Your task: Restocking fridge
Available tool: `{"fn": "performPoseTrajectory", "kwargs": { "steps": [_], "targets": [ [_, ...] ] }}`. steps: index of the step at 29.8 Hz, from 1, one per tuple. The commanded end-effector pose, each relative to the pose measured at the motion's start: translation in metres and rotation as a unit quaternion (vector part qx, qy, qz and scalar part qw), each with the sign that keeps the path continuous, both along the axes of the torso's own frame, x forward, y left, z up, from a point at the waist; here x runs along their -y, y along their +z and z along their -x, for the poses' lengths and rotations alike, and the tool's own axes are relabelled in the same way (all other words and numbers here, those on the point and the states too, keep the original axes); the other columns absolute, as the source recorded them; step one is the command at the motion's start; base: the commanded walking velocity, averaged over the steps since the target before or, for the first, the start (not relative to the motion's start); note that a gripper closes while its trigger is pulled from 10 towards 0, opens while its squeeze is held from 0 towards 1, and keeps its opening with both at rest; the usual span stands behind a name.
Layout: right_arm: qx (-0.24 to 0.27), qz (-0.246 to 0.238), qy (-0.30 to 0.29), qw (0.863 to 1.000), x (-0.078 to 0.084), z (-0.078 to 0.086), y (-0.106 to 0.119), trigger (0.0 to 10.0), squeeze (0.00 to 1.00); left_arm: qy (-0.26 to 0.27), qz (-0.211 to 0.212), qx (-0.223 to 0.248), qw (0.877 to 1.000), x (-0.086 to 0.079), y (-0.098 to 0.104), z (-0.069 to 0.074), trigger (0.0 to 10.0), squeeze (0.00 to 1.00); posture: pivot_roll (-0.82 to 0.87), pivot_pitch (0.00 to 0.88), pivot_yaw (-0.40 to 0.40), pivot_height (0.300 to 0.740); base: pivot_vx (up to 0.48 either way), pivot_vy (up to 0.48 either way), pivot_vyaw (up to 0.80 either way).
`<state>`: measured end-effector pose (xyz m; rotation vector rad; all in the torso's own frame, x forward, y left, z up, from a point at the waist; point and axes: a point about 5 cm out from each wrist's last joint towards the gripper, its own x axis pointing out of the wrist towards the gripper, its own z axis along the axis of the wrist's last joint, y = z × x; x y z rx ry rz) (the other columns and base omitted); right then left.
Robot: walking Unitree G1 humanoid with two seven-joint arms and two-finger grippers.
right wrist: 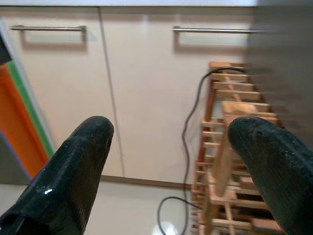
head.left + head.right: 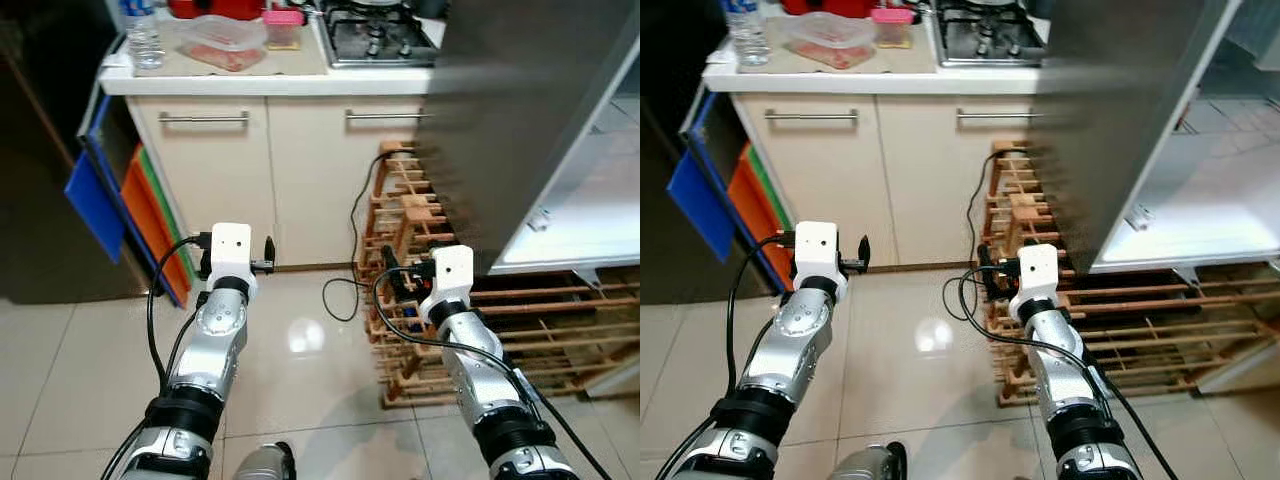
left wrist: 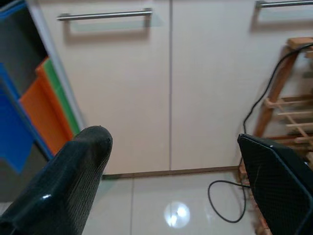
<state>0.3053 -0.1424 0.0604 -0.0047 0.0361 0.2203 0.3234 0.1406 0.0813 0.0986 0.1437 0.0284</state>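
The fridge's grey door (image 2: 510, 120) stands open on the right, with a white inner shelf (image 2: 590, 235) showing behind it. On the counter (image 2: 215, 80) stand a water bottle (image 2: 143, 35), a clear tub of reddish food (image 2: 226, 43) and a pink-lidded tub (image 2: 284, 27). My left gripper (image 3: 176, 188) is open and empty, held low in front of the cream cabinet doors (image 2: 215, 170). My right gripper (image 1: 168, 178) is also open and empty, beside a wooden rack (image 2: 415, 215).
A gas hob (image 2: 378, 35) sits on the counter next to the fridge door. Blue and orange boards (image 2: 110, 205) lean in the gap left of the cabinet. A black cable (image 2: 348, 285) loops over the tiled floor (image 2: 300, 380) by the rack.
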Motion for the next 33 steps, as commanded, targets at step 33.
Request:
{"fn": "performPoseTrajectory", "kwargs": {
  "steps": [33],
  "targets": [
    [0.024,-0.004,-0.034,0.999,0.006,0.025,0.005,10.0,0.0,-0.036,0.008,0.091,0.995,-0.011,0.038,0.032,10.0,0.0,-0.03,0.049,0.0,0.74,0.08,0.041,0.37]
  ]
}}
